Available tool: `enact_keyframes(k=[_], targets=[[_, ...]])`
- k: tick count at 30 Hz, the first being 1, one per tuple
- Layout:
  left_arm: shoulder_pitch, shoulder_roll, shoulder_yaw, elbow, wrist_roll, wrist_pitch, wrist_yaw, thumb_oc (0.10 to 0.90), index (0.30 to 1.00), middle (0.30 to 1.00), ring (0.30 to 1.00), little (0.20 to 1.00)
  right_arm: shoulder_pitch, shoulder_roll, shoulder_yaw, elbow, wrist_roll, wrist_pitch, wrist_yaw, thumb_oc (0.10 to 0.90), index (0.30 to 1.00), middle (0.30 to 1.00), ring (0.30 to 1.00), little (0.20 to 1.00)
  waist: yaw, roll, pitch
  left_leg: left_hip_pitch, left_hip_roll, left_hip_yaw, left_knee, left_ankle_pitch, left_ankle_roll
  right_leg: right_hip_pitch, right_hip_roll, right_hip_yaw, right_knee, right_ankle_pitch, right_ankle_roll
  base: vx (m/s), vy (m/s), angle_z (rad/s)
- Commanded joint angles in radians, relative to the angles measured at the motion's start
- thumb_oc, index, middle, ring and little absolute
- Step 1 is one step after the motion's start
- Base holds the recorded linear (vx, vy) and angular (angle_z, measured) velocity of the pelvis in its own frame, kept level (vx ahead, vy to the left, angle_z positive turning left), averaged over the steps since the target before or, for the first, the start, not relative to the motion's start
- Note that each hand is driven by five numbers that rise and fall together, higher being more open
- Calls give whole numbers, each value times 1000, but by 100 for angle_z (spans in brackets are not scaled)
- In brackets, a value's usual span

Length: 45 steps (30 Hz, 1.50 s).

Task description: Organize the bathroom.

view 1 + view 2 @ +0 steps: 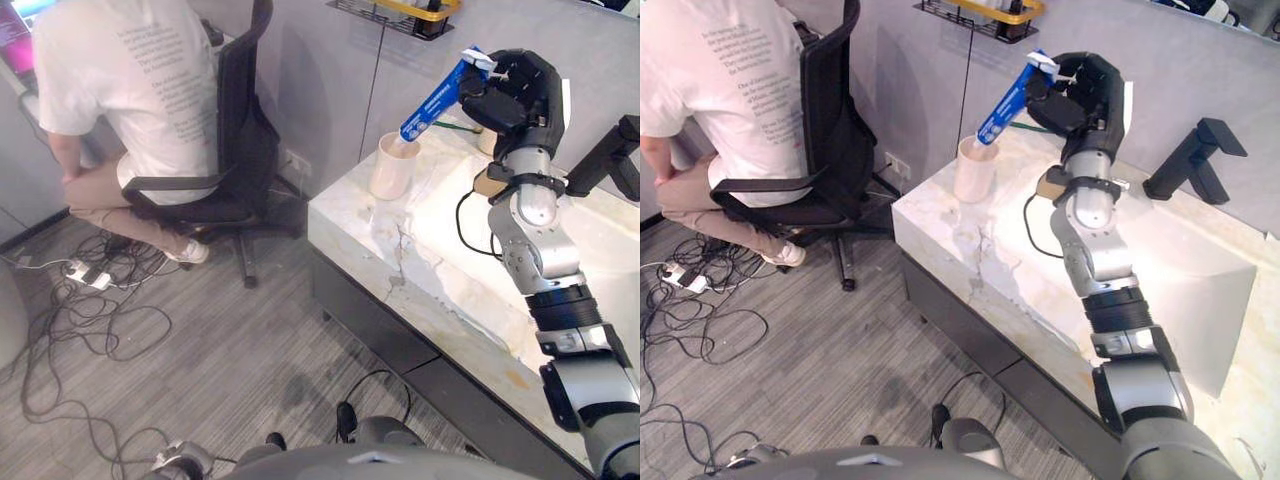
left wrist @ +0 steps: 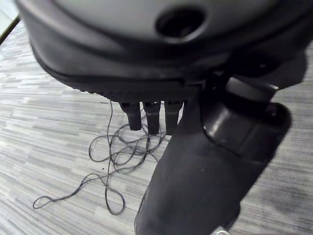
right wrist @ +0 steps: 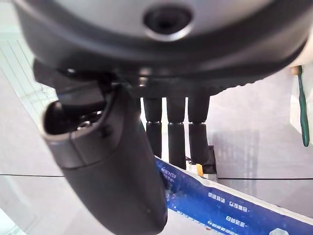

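Marble counter, two cream cups.
We see our right hand curled around one flat blue toothpaste tube, its lower end seemingly inside one cup; our left hand hangs relaxed.

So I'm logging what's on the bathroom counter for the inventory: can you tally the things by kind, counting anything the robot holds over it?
Cups: 2, the cream cup near the counter corner and another behind the right hand.
Tubes: 1, the blue tube, held in the right hand, its lower end at the corner cup's mouth.
Taps: 1, the black tap.
Green sticks: 1, a green stick behind the corner cup, likely a toothbrush.
Total: 5.
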<state>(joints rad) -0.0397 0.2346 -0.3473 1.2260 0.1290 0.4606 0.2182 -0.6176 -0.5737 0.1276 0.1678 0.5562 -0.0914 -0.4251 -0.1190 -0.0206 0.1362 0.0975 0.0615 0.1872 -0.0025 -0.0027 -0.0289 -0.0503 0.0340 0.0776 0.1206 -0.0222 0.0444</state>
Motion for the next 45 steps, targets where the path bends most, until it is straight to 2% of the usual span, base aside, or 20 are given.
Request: enact_keyframes(k=[1,14,38,39,40,43,45], targets=[[14,87,-30,61,49,40,23,800,900,900,900,900,-161,6,-77,-22,-65,-115,-1,400,300,300,300,300,-9,-58,-56,-12,-45,-12,111,-89,54,15,-19,165,-97,119,51,0,0,0],[7,84,-32,61,34,47,20,800,900,900,900,900,-143,29,-63,-18,-71,-112,7,400,300,300,300,300,-13,-59,-50,-18,-45,-9,118,-93,57,10,-17,172,-95,118,51,0,0,0],[-17,83,-48,60,35,59,7,800,900,900,900,900,-147,71,-19,26,-105,-86,12,402,302,302,302,302,4,-60,-22,-37,-40,-26,127,-88,57,0,-22,158,-88,120,51,0,0,0],[-18,85,-48,60,38,58,5,800,900,900,900,900,-146,72,-18,26,-102,-82,15,439,359,359,359,359,4,-60,-22,-38,-40,-26,129,-88,57,0,-22,158,-87,119,52,0,0,0],[-19,85,-48,60,38,57,5,800,900,900,900,900,-146,73,-17,28,-100,-82,17,444,366,366,366,366,4,-60,-22,-38,-40,-26,129,-88,57,0,-22,159,-87,120,52,0,0,0],[-28,83,-51,57,38,65,0,800,900,900,900,900,-146,80,-11,34,-95,-74,24,800,900,900,900,900,4,-60,-19,-37,-41,-26,128,-88,58,1,-22,160,-88,119,51,0,0,0],[-31,82,-53,59,37,67,-1,800,900,900,900,900,-148,82,-8,42,-95,-78,25,800,900,900,900,900,4,-59,-19,-37,-41,-26,128,-88,58,1,-22,160,-88,120,51,0,0,0]])
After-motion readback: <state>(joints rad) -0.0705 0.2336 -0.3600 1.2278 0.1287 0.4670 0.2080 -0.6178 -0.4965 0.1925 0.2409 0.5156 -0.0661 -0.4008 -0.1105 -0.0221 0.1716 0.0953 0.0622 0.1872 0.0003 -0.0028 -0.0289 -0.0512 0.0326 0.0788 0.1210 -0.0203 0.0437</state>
